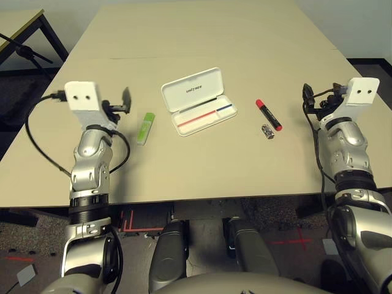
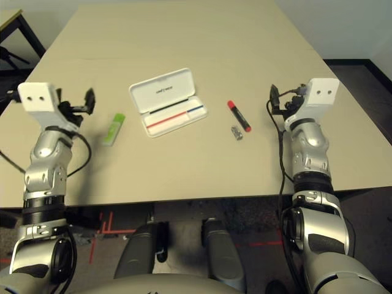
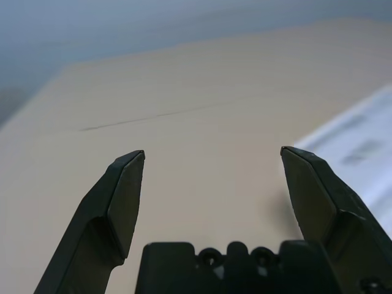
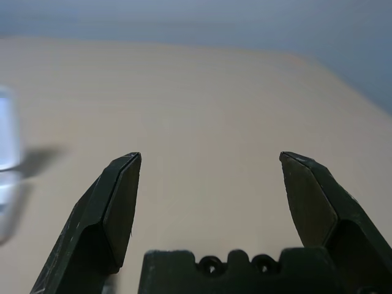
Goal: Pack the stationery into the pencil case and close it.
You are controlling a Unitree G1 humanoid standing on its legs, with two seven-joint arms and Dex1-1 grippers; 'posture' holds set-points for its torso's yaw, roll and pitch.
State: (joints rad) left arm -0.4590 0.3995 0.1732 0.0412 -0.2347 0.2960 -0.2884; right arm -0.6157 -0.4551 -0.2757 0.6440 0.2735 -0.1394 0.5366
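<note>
You see the bench (image 1: 245, 37) carrying the pencil case (image 1: 198, 101) at frame centre, lid up. Your left hand (image 3: 211, 162) at left and right hand (image 4: 208, 162) at right are both spread wide, holding nothing, touching nothing. The green bar (image 1: 146, 128) lies left of the case; the red marker (image 1: 268, 114) and the small metal piece (image 1: 267, 131) lie right.

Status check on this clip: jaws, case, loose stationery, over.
Left gripper and right gripper: jaws open, empty. Pencil case open, pens inside. Red marker, green bar, metal piece loose on table. Nothing blocking.
</note>
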